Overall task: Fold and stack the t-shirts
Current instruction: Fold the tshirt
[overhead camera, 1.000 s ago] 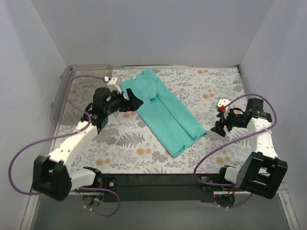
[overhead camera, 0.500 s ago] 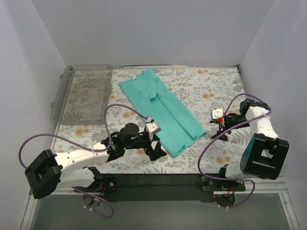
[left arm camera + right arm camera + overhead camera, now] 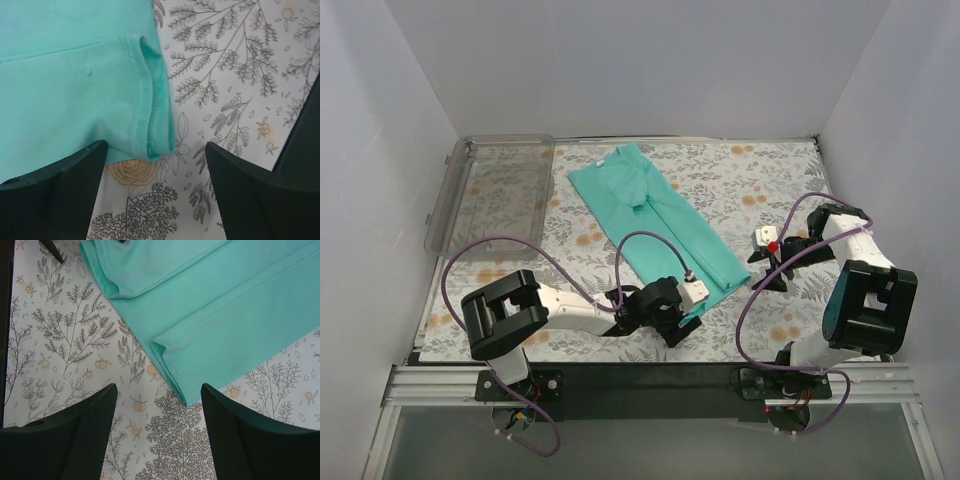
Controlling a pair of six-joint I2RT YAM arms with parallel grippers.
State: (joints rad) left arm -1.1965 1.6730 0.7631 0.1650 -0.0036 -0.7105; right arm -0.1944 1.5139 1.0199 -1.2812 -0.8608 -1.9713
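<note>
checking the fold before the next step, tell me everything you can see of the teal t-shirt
The t-shirt is plain teal-green soft fabric with no print. It is folded lengthwise into a long strip, with stitched hems showing at its near end. It lies flat and diagonal on the floral table cover, running from far left to near centre. The open left gripper straddles one near corner and the open right gripper is raised to the right, clear of the cloth. Whether the left one touches the cloth is unclear.

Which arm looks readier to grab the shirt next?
Probably left: the left gripper, open, sits right at the shirt, over its near corner. The right gripper, also open, stands apart from the cloth.
</note>
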